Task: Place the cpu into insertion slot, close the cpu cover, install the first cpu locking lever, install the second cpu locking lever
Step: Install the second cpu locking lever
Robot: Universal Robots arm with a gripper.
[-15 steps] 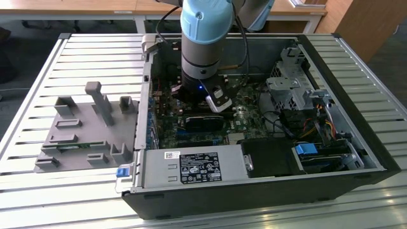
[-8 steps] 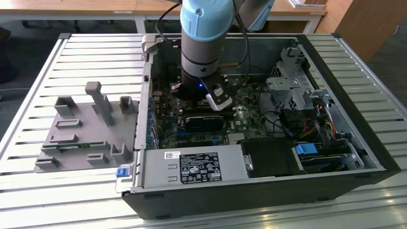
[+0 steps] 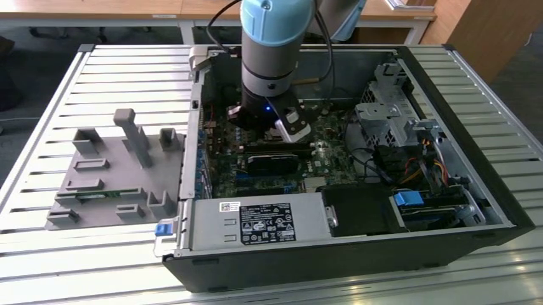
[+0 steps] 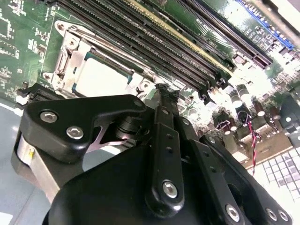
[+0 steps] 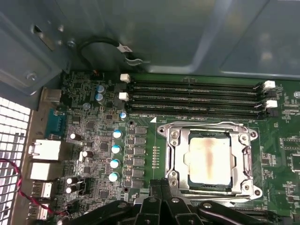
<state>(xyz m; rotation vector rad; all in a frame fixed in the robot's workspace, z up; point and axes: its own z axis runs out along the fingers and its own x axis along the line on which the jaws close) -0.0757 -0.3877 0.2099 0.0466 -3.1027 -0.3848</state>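
With the cpu (image 5: 209, 160) seated under its closed cover (image 5: 174, 159), the gripper (image 5: 161, 185), fingers together and empty, seems engaged in the lever step.

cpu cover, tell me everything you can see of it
The thin square silver metal cpu cover lies closed flat on the socket. Its large window shows the dull silver-grey cpu with a brownish smear. Screws sit at its corners, and thin wire levers run along its edges. The black pincer sits close beside one edge.
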